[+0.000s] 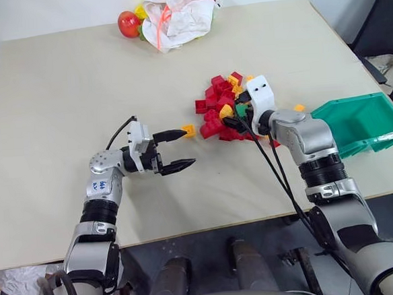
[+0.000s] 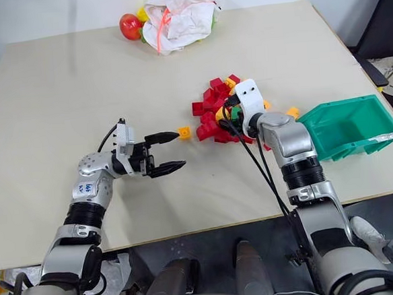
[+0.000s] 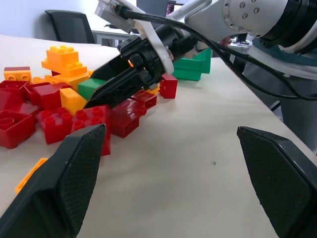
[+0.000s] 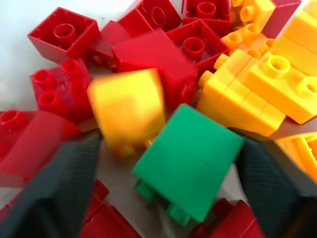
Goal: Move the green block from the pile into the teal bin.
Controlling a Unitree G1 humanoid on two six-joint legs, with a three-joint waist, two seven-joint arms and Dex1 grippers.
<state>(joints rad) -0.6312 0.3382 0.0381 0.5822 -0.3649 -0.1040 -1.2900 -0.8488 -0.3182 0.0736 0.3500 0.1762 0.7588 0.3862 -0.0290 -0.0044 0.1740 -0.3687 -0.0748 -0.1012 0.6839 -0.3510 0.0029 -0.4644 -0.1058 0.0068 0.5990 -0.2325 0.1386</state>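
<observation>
The green block point(image 4: 190, 166) lies in the pile point(image 1: 218, 95) of red and orange-yellow bricks, towards its right side. My right gripper point(image 1: 238, 119) reaches into the pile and is open, one finger point(image 4: 277, 188) against the green block and the other beside a blurred yellow brick point(image 4: 128, 111). In the left wrist view the black fingers slant down over the green block point(image 3: 91, 88). The teal bin point(image 1: 358, 143) stands tilted at the table's right edge, just right of the right arm. My left gripper point(image 1: 183, 148) hovers open left of the pile, pointing at it, holding nothing.
A lone orange brick point(image 1: 189, 130) lies by the left gripper's far fingertip. Another orange brick point(image 1: 299, 108) sits between pile and bin. A white bag point(image 1: 177, 14) with a red fruit point(image 1: 128, 24) is at the table's far edge.
</observation>
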